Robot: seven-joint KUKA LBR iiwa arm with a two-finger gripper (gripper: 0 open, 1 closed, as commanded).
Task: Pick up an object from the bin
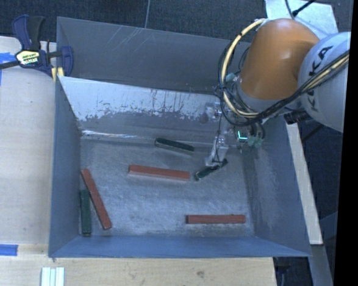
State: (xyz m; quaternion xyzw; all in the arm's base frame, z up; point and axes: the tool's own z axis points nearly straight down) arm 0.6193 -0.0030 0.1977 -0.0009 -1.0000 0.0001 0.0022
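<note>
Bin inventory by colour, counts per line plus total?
red-brown bars: 3
dark bars: 2
small dark piece just below the gripper, kind unclear: 1
Total: 6

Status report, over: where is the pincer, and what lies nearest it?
Pincer low, right of centre. Nearest: red-brown bar, right end beside it. Dark stick just behind. Hold unclear.

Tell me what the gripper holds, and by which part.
Cannot be told: a short dark piece sits at the gripper, by the right end of the middle brown stick, but no clamping shows.
</note>
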